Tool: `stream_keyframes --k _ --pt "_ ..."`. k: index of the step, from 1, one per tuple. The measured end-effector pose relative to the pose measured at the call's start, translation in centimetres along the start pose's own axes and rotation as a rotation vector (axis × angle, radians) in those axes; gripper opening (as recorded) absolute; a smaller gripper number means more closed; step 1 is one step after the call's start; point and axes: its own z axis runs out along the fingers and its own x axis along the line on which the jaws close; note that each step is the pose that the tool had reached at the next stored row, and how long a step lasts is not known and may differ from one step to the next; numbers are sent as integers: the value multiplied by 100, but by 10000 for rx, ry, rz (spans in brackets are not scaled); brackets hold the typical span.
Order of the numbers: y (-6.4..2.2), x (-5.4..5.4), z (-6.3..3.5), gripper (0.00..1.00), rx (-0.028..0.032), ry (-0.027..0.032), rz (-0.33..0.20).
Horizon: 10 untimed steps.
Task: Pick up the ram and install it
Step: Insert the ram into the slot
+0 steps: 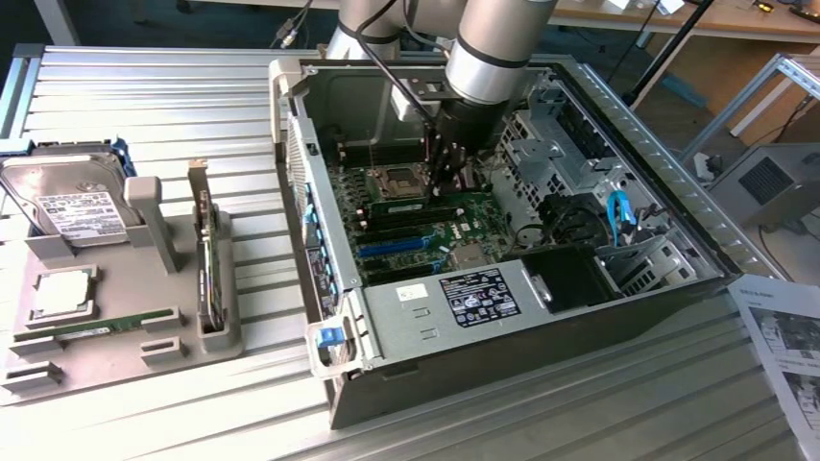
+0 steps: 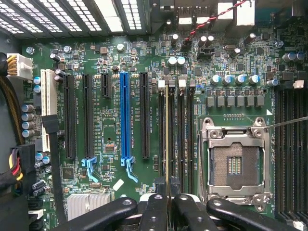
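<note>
Exterior view: we see the arm reaching down into the open computer case [image 1: 423, 379] on the slatted bench [image 1: 154, 106]. Its end effector [image 1: 450, 187] is low over the motherboard, at about four o'clock from the bare processor socket [image 1: 395, 180]. At nine o'clock from the case, a grey fixture [image 1: 115, 351] carries a spare green stick [image 1: 100, 325] standing on its long edge.

Wrist view: the end effector [image 2: 168, 195] is pinched narrow on the ram [image 2: 167, 134], which shows edge-on as a thin pale line between the two dark fingers [image 2: 155, 209]. The stick runs in line with the bank of black memory slots [image 2: 180, 134], between the long black expansion slot [image 2: 145, 115] and the processor socket. We cannot tell whether it hovers over its slot or already sits in it.

As we judge it, doing this well means holding the stick square to the slot along its whole length, so that both ends go down together. The press should be straight down, since a thin board will likely flex or bind if it enters crooked. The slot's end latches should be open and the notch matched, and we can make out neither.
</note>
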Motion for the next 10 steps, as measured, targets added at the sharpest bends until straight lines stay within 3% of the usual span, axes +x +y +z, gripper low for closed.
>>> stream_keyframes --k 10 --pt "-2 16 3 12 0 1 -5"
